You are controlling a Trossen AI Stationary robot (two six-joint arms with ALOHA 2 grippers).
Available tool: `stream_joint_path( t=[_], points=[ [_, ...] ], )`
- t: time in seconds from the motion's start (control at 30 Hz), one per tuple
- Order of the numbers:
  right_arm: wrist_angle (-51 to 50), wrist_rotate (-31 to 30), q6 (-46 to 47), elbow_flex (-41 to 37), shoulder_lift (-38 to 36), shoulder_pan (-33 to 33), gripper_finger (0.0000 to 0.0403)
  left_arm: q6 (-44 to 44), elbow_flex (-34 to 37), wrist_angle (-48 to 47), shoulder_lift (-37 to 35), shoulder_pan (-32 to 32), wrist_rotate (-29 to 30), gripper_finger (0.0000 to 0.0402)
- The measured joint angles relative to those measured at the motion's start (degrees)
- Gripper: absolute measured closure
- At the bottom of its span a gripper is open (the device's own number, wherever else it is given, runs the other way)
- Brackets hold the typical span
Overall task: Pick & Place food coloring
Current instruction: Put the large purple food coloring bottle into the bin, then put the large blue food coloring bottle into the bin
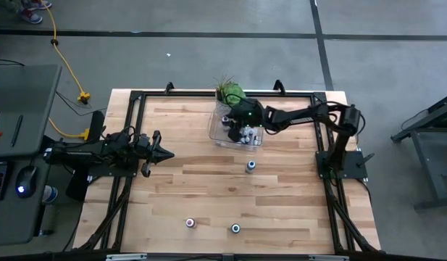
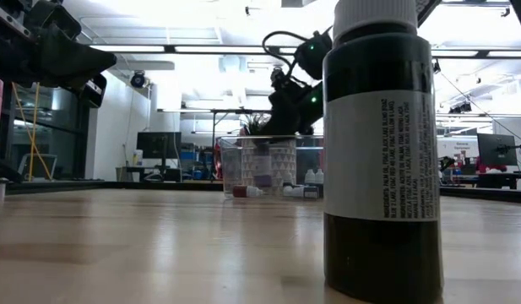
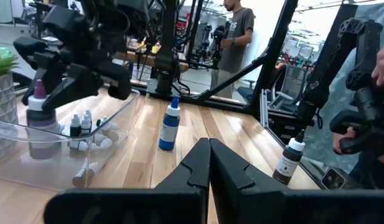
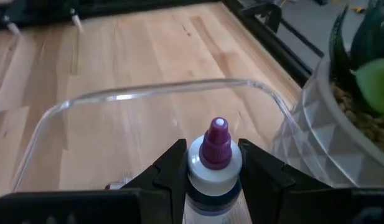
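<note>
Purple-tipped bottle in dark fingers; blue bottle; clear tray; green plant.

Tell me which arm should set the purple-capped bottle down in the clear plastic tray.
The right. Its gripper already holds the purple-capped bottle over the clear plastic tray. The left gripper waits shut, off at the table's left side.

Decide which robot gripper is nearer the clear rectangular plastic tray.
The right. The right gripper is over the clear rectangular plastic tray, clamped on a purple-tipped bottle. The left gripper waits shut near the table's left edge, well clear of it.
</note>
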State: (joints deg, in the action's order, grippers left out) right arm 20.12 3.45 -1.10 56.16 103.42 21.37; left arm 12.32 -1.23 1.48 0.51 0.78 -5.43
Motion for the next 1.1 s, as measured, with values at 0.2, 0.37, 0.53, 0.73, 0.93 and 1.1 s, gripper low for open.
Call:
stream_joint_path(
  t=[0.2,0.37,0.53,0.73,0.93,1.1],
  points=[
    [5.37,-2.3,1.29,0.08,3.48,0.0,0.0291,0.0,0.02,0.0,-0.01,0.0,0.0,0.0401],
    [6.77,-1.76,1.31,1.03,5.52,-0.02,0.0291,0.0,0.02,0.0,-0.01,-0.02,0.0,0.0401],
    [7.78,-1.65,1.24,2.19,6.9,-0.15,0.029,0.0,0.01,0.01,-0.01,0.0,0.0,0.0401],
    [7.72,-1.56,1.27,2.25,6.9,-0.46,0.0236,0.0,0.02,0.0,0.0,-0.02,0.0,0.0401],
    [5.96,-1.63,1.27,2.29,6.09,-0.81,0.0218,0.0,0.0,0.0,0.0,-0.02,0.0,0.0401],
    [1.97,-1.61,1.05,2.29,3.77,-0.83,0.0216,0.0,0.02,0.0,0.01,0.0,0.0,0.0401]
  ],
)
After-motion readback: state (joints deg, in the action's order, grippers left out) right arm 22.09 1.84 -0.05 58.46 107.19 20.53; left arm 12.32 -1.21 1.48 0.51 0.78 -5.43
